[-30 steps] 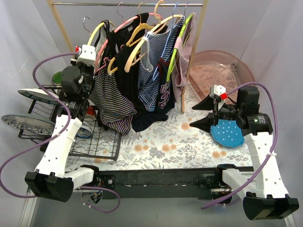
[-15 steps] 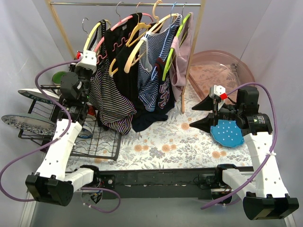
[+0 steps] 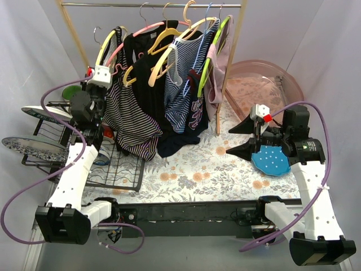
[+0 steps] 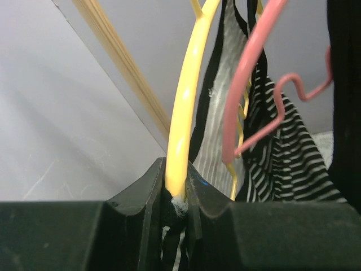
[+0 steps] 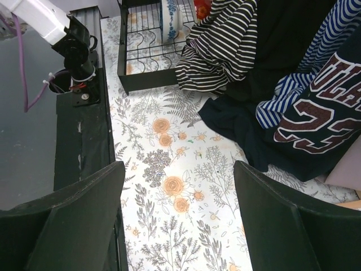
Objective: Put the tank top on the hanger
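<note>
The tank top [image 3: 128, 118] hangs draped on the pale-yellow hanger [image 3: 105, 48] at the left end of the rack, its hem on the wire rack. The hanger's grey hook [image 3: 97, 31] shows below the rail. My left gripper [image 3: 101, 73] is shut on the hanger's left shoulder end, with a bit of the top's fabric pinched in. In the left wrist view the yellow hanger [image 4: 183, 113] rises from between the jaws of the left gripper [image 4: 176, 197], with the striped tank top [image 4: 282, 169] to its right. My right gripper [image 3: 234, 138] is open and empty above the floral cloth [image 5: 179, 214].
A pink wavy hanger [image 3: 141, 28], a black garment [image 3: 152, 84] and a blue-and-white striped top [image 3: 183, 73] hang on the rail [image 3: 152, 5]. A wire dish rack [image 3: 113, 166] with plates is at the left. A blue perforated disc [image 3: 271, 161] and a pink tub [image 3: 265, 84] are at the right.
My left gripper has shifted slightly down and left with the hanger end in it, and the tank top has swung with it. The right arm has barely moved.
</note>
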Available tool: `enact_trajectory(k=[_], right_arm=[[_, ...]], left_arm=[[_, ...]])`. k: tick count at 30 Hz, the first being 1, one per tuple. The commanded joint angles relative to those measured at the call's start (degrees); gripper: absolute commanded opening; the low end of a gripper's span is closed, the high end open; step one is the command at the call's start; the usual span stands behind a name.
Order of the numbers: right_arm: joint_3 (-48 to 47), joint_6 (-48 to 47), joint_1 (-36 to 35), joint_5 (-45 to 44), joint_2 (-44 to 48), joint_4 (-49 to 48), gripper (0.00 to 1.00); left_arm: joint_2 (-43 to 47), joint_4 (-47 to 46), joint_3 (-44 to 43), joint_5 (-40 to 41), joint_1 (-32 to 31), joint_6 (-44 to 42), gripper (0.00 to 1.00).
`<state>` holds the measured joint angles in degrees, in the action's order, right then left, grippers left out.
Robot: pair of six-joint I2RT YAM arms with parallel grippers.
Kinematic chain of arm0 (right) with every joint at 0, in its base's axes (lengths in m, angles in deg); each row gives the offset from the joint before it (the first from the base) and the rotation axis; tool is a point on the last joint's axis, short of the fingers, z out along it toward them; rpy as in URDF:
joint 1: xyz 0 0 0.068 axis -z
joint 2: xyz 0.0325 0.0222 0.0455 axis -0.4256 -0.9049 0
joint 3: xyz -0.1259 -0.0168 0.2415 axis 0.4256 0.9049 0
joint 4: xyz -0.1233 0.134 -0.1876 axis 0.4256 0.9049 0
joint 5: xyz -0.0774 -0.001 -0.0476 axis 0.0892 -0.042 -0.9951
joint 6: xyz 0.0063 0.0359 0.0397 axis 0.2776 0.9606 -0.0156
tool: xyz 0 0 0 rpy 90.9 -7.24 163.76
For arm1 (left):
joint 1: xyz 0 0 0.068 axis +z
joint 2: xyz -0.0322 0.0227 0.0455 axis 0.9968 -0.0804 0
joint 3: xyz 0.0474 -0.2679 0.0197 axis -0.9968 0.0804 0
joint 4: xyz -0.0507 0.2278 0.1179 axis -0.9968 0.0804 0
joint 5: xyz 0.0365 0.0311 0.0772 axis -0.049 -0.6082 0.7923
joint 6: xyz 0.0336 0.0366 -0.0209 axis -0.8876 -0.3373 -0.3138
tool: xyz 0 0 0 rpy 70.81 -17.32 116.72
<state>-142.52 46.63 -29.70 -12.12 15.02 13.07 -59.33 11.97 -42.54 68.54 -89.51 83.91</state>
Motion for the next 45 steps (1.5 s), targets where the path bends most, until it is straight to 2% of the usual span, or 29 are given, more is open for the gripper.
enact_trajectory(k=[1,7,13,17,20,24,34,45], right_arm=[[0.84,0.31,0.38,2.59,0.69,-1.81,0.86],[0.49,0.40,0.47,3.03,0.51,-1.90,0.86],[0.93,0.40,0.56,2.77,1.48,-1.72,0.86],[1.11,0.31,0.73,2.77,2.18,-1.64,0.86],[1.19,0.40,0.82,3.03,2.44,-1.72,0.86],[1.19,0.31,0.82,3.56,2.44,-1.64,0.86],[2.42,0.31,1.17,3.65,2.80,-2.43,0.86],[2.34,0.66,1.44,3.91,2.36,-2.69,0.86]], left_arm=[[6.48,-5.43,3.44,-2.55,0.52,0.41,0.00],[6.67,-6.40,3.97,-1.59,0.87,0.50,0.00],[0.25,-8.86,-0.24,-0.71,2.10,2.52,0.00],[-1.60,-11.48,0.27,0.43,2.97,3.14,0.00],[-2.21,-14.21,2.04,-0.97,4.03,2.78,0.00],[-3.97,-14.22,-0.41,-5.34,6.66,6.73,0.00],[-6.26,-13.87,-6.83,-16.43,7.11,14.73,0.00],[-11.17,-15.54,-13.07,-18.90,7.11,21.32,0.00]])
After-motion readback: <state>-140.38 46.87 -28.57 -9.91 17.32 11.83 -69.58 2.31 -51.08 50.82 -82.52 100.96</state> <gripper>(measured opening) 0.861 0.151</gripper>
